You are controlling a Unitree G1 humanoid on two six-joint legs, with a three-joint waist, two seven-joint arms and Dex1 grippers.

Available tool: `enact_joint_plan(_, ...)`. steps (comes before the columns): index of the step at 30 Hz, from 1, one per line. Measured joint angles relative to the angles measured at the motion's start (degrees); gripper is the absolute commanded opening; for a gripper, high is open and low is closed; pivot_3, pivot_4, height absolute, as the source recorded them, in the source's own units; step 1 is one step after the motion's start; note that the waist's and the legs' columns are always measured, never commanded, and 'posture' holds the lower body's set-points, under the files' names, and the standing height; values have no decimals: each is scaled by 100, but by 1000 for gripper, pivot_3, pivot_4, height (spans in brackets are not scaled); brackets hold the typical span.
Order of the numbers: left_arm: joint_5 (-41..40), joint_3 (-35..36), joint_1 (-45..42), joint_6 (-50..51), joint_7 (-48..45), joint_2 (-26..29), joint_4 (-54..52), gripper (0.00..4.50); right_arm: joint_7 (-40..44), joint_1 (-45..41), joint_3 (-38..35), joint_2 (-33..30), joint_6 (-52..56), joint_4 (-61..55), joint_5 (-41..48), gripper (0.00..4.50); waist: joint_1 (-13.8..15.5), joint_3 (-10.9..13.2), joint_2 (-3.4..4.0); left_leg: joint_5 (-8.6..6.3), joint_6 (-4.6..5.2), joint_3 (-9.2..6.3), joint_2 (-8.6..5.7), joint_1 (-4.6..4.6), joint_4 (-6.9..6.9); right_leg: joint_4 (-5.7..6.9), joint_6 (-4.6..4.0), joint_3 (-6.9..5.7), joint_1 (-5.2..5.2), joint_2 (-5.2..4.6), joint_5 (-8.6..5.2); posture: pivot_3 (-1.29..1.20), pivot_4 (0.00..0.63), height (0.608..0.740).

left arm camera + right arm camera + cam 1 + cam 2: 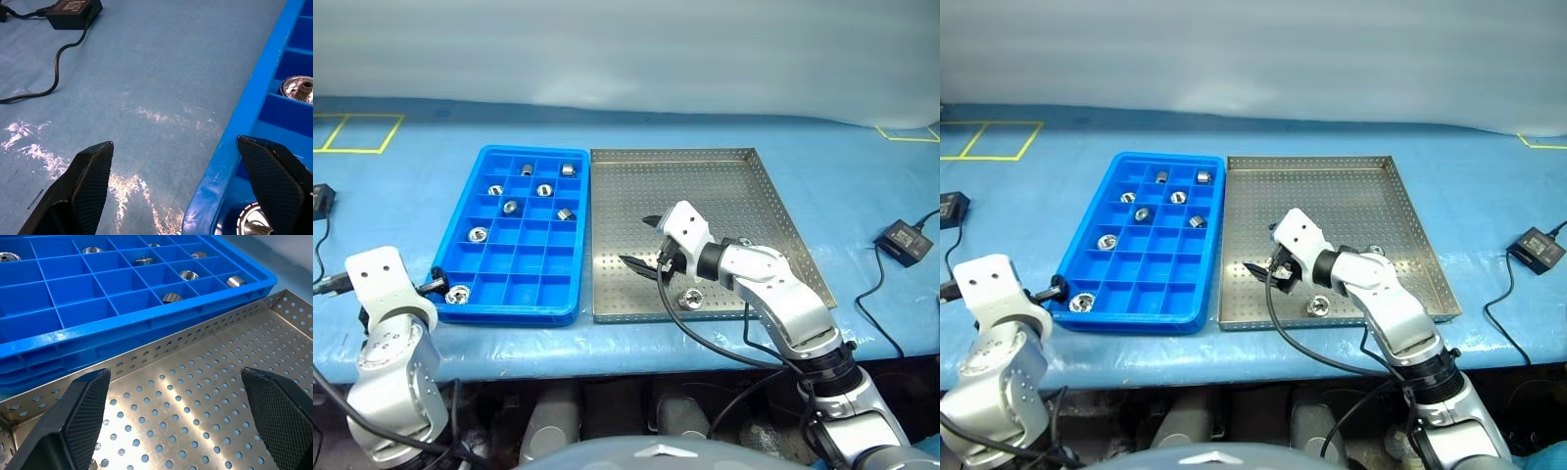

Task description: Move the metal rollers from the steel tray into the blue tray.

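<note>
Right tool (644, 246) hovers empty, jaws wide, over the steel tray (724, 186), one of the metal rollers (693, 297) just beside it. Left tool (181, 191) gapes across the blue tray (475, 211) near corner; eight rollers sit inside.

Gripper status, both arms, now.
Left gripper: open, holding nothing, straddling the blue tray rim.
Right gripper: open, holding nothing, over the steel tray.

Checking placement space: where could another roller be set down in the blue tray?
In the blue tray, the whole right-hand column below its second roller and most near rows are bare. Metal rollers cluster in the far rows. The steel tray beyond the right gripper is bare.
</note>
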Motion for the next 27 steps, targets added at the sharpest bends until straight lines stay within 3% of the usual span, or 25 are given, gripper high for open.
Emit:
enact_joint_plan(10, -449, -238, -25, 208, -353, -565, 106, 4380, -118, -81, -15, 46, 0, 22, -37, 4500, 82, 1, -1, 0, 0, -6, -4, -3, 4, -2, 0, -8, -1, -5, 0, 90, 150, 740)
enact_joint_plan(16, -686, -257, -31, 438, -498, -612, -20, 4380, -157, -87, -15, 54, 0, 27, -47, 4500, 125, 2, -2, -1, 3, -11, -12, -3, 9, -9, 1, -17, -8, -17, -1, 83, 150, 740)
enact_joint_plan(27, -1016, 562, -543, 339, -608, -527, -183, 4380, -177, -87, -104, 29, -1, 199, -48, 4500, 42, 3, -4, -1, 3, -13, -7, -13, 0, -9, 0, -20, 2, -8, 0, 99, 150, 740)
